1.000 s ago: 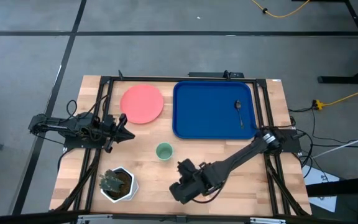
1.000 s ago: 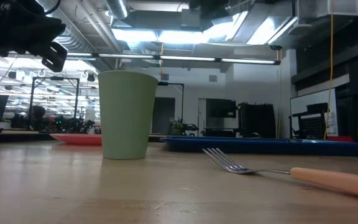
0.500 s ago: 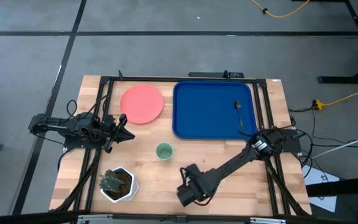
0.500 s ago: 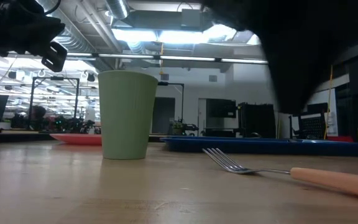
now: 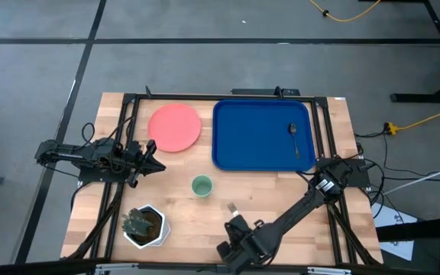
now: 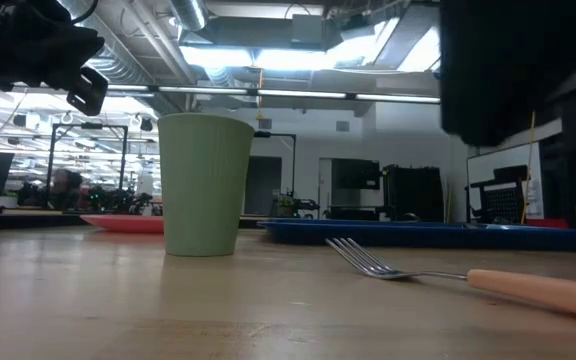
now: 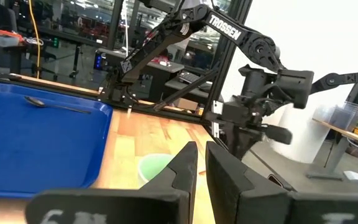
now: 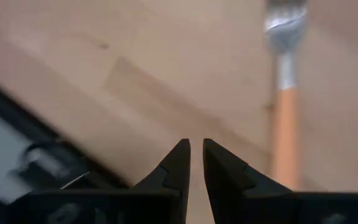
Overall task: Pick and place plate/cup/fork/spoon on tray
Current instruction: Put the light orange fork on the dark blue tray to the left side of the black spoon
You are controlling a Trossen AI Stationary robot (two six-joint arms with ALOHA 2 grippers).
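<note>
we see the right gripper [image 5: 233, 253] low at the near edge of the table, its arm stretching back toward the right side. in the right wrist view its fingers [image 8: 178, 163] stand nearly together with only a thin slit between them, holding nothing, above bare wood beside the fork [image 8: 283, 93]. the fork lies flat on the table, tines pointing away from the near edge; from above only its tines [image 5: 231, 207] show clear of the arm, just ahead of the gripper. in the low view the fork [image 6: 438, 274] rests on the wood with its tan handle running off to the side.

the cup [image 5: 201, 186] stands upright on the table, between the fork and the plate [image 5: 174, 127], apart from both. the plate lies flat on the table just beside the tray [image 5: 250, 145], not on it. the spoon [image 5: 294, 139] lies inside the tray near its right rim.

the left gripper [image 5: 153, 156] waits over the left side of the table, near the plate, its fingers [image 7: 185, 168] almost touching and empty. a potted plant [image 5: 143, 224] sits at the near left corner.
</note>
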